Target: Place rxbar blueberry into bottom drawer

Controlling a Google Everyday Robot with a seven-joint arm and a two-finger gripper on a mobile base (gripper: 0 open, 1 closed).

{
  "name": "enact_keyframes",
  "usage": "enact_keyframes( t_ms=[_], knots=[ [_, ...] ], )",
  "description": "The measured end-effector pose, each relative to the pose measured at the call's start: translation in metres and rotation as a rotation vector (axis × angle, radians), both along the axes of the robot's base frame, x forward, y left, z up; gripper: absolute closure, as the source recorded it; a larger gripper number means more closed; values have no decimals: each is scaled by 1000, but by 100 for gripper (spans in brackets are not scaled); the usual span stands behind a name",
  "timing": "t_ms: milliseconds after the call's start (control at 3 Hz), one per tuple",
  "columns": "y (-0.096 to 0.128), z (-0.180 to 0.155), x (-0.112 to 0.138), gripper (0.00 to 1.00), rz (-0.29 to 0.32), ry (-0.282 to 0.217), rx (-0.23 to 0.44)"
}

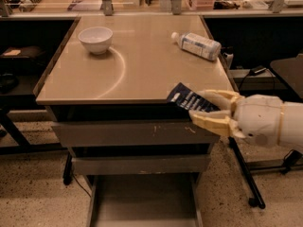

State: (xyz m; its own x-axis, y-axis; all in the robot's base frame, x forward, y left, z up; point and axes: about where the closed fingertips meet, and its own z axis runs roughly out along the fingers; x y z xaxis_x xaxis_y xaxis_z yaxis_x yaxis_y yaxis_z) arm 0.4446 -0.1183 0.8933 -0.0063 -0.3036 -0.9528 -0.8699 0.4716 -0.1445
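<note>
**Tabletop pickup made, drop into the bottom drawer pending**

At the front right corner of the table (132,65): pinching the bar (185,99) with the gripper (199,107). Reaching in from the right, level with the table edge. Fingers (220,97) drawn narrow, one above and one below the wrapper's right end, and apparently closed on it.

Done, judging by the layout:
- Got hold of the bar.
- Brought it to the very lip of the table, its left end over the top and the rest hanging out past the edge.
- Found the bottom drawer (142,200) pulled open, with its bare grey floor showing directly below.

Left to do:
- Clear the table edge.
- Carry the bar down past the two shut upper drawers (135,134).
- Bring it over the open tray, let go, and pull back.

Roughly at the midpoint, then: grasp made, transfer under way, release not yet begun.

About the bar itself: small, flat, dark navy, with thin pale lettering along its length. Lying at a slant, left end higher and farther back. Held by one end only, so likely to sag or pivot on the way down.

Elsewhere on the table, well apart from the work: a white bowl (95,39) at the back left and a clear bottle (199,45) on its side at the back right.
</note>
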Motion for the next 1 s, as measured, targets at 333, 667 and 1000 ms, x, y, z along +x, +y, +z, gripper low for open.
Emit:
enact_keyframes(
  t_ms=[333, 667, 1000],
  knots=[
    [-12, -58, -30, 100, -32, 41, -103],
    [-21, -168, -32, 100, -71, 137, -259],
    [-24, -255, -9, 100, -119, 228, -316]
  ],
)
